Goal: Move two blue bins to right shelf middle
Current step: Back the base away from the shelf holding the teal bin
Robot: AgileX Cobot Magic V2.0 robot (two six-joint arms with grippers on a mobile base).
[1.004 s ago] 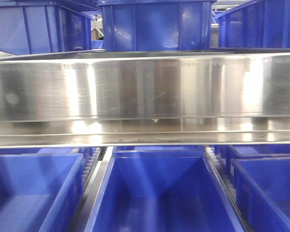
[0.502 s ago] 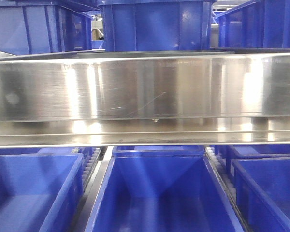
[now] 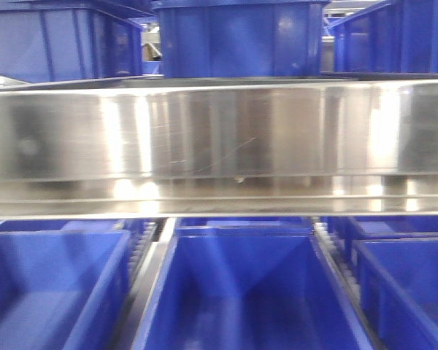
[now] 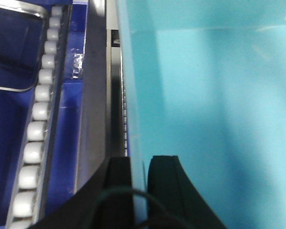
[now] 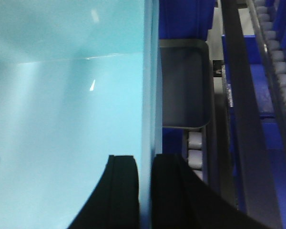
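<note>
As left fingers point(image 4: 118, 191), right fingers point(image 5: 124, 191) clamp one bin point(image 3: 241, 232), two others point(image 3: 51, 292) point(image 3: 409, 284) flank a third.

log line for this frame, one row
phase: two-arm grasp | left claw: shut on blue bin left wall | right claw: shut on its right wall | bin: outside front view

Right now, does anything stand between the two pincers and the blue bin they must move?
Nothing visible does. The left pincer straddles one wall of the blue bin, one finger on each side, and the right pincer straddles the opposite wall the same way. The rollers lie beside the bin, outside both grips.
</note>
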